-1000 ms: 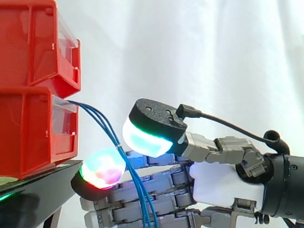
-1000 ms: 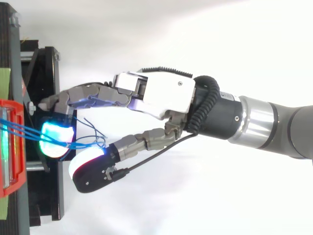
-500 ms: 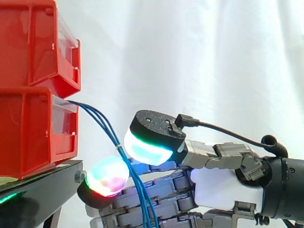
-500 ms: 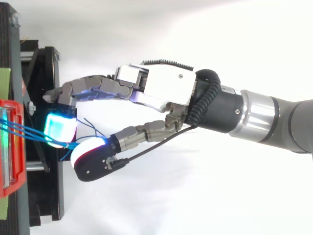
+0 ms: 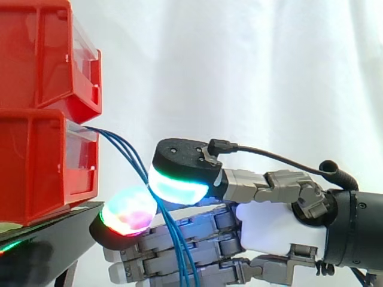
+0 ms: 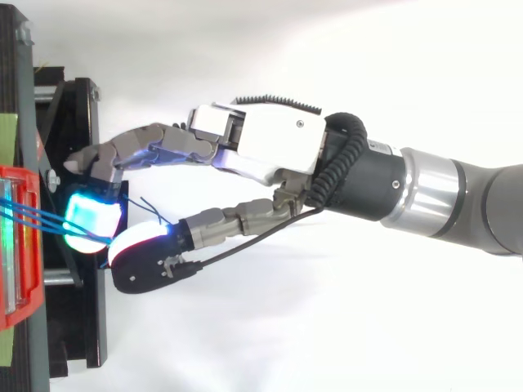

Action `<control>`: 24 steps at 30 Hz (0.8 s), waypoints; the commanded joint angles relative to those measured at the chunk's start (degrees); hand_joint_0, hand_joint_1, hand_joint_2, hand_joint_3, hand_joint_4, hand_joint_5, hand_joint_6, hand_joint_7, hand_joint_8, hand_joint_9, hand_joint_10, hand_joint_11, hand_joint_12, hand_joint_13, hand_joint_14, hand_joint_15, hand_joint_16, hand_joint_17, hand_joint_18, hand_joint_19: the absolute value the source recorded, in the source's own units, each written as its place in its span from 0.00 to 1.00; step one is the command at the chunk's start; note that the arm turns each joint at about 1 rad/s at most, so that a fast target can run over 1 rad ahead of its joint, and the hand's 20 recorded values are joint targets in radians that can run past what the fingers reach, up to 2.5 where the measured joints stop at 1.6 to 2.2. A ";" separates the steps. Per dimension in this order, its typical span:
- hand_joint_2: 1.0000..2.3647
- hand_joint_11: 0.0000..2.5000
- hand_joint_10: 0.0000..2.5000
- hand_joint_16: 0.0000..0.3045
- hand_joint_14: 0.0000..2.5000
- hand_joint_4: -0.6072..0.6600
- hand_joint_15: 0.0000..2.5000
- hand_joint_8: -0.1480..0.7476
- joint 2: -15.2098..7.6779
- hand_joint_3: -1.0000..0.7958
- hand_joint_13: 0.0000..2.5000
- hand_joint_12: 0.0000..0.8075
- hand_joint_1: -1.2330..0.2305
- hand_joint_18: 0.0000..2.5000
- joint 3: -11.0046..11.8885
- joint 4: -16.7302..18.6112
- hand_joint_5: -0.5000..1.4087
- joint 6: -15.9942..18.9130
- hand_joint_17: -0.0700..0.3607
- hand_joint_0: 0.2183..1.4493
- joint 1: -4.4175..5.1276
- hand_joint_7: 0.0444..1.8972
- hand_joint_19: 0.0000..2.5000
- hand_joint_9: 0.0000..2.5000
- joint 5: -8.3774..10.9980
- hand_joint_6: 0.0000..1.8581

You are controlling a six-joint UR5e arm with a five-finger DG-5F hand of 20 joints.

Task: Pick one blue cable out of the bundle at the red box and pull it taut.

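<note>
The main risk is that the pinch takes more than one strand: the cables (image 5: pixel 122 148) run so close together where they pass between the pads (image 5: pixel 176 184) that a pull from here would likely drag the whole bundle rather than single one out. The hand (image 6: pixel 270 151) is narrowed to a pinch, thumb pad above and a finger pad below, meeting on the cables just off the edge of the stand (image 5: pixel 57 230); how many strands sit inside that pinch I cannot tell. A second risk is slip: the strands are thin and smooth-looking against broad, rounded pads, so a light grip may let them slide through instead of going taut. Pulling hard or at an angle could also tug the box (image 5: pixel 36 170), since the cables enter it at its clear front. The remaining fingers lie straight under the pinch, and the hanging lengths cross in front of them, so a strand could snag there. The cables themselves are three thin blue strands leaving the lower box side by side, curving down in a slack arc to the pads, then hanging loose past the fingers out of the side view's bottom edge. From above, a loose blue end curls near the thumb.
</note>
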 commanded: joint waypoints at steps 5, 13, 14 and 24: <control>0.01 0.02 0.00 0.17 0.00 0.65 0.05 0.48 0.00 0.44 0.10 0.40 0.34 0.07 0.54 -0.07 0.16 0.06 0.44 0.33 -0.32 0.41 0.03 0.13 -0.36 0.45; 0.01 0.02 0.00 0.17 0.00 0.67 0.05 0.48 0.00 0.35 0.09 0.40 0.35 0.07 0.71 -0.07 0.17 -0.11 0.44 0.30 -0.41 0.40 0.04 0.13 -0.88 0.43; 0.01 0.02 0.00 0.17 0.00 0.67 0.05 0.48 0.09 0.35 0.09 0.40 0.35 0.06 0.63 -0.16 0.17 -0.11 0.44 0.29 -0.41 0.41 0.04 0.13 -0.88 0.43; 0.01 0.02 0.00 0.17 0.00 0.65 0.05 0.48 0.00 0.38 0.10 0.40 0.35 0.07 0.63 -0.16 0.17 -0.29 0.44 0.31 -0.05 0.41 0.04 0.13 -2.03 0.45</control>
